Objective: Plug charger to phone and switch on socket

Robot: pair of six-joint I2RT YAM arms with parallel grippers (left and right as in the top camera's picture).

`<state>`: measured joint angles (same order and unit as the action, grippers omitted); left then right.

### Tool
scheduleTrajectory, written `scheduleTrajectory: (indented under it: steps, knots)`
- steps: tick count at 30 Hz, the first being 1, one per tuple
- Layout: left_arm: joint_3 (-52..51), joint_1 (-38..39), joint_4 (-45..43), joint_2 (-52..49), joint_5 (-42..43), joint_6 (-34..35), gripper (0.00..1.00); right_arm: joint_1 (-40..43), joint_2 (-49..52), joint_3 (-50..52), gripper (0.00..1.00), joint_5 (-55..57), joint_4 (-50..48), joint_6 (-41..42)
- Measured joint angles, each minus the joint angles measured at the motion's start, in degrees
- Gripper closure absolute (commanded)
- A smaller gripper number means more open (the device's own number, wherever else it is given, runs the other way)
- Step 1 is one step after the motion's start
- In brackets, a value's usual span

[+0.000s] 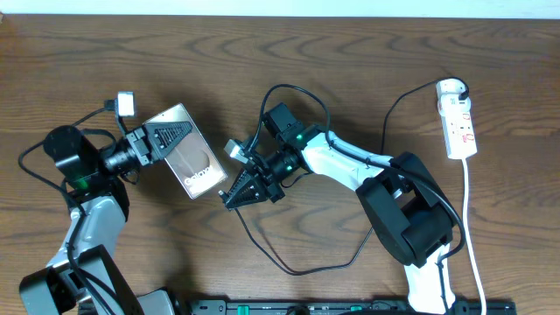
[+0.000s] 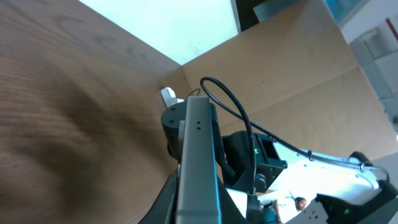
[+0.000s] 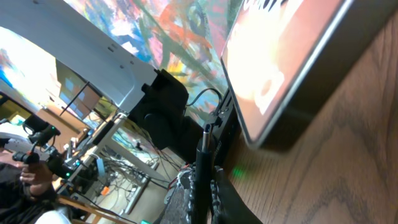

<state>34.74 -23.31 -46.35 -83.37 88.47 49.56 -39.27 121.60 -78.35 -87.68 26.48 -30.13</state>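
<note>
The phone (image 1: 194, 157) is a glossy slab with white lettering, held up above the table at centre left. My left gripper (image 1: 166, 136) is shut on its upper end; in the left wrist view its grey edge (image 2: 198, 162) runs between the fingers. My right gripper (image 1: 236, 191) is shut on the charger plug (image 3: 204, 155), whose tip sits just below the phone's lower end (image 3: 292, 68), apart from it. The thin black charger cable (image 1: 289, 262) loops over the table to the socket (image 1: 458, 118), a white power strip at the far right.
The socket's white cord (image 1: 472, 227) runs down the right side toward the front edge. A small white block (image 1: 127, 105) sits on my left arm above the phone. A black rail (image 1: 350, 306) lines the front edge.
</note>
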Motion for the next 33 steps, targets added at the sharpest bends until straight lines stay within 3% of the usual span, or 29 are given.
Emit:
scheduleTrajectory:
  steps: [12, 21, 33]
  knots:
    - [0.0, 0.3, -0.3, 0.0, -0.6, -1.3, 0.93, 0.0, 0.0, 0.0, 0.96, 0.0, -2.3, 1.1]
    - [0.0, 0.3, -5.0, 0.0, -1.4, 0.8, 0.92, 0.0, 0.0, 0.1, 0.95, -0.2, -9.0, 9.9]
    - [0.0, 0.3, -7.4, 0.0, -3.6, 3.1, 0.93, 0.0, 0.0, 0.1, 0.94, -0.2, -10.1, 17.0]
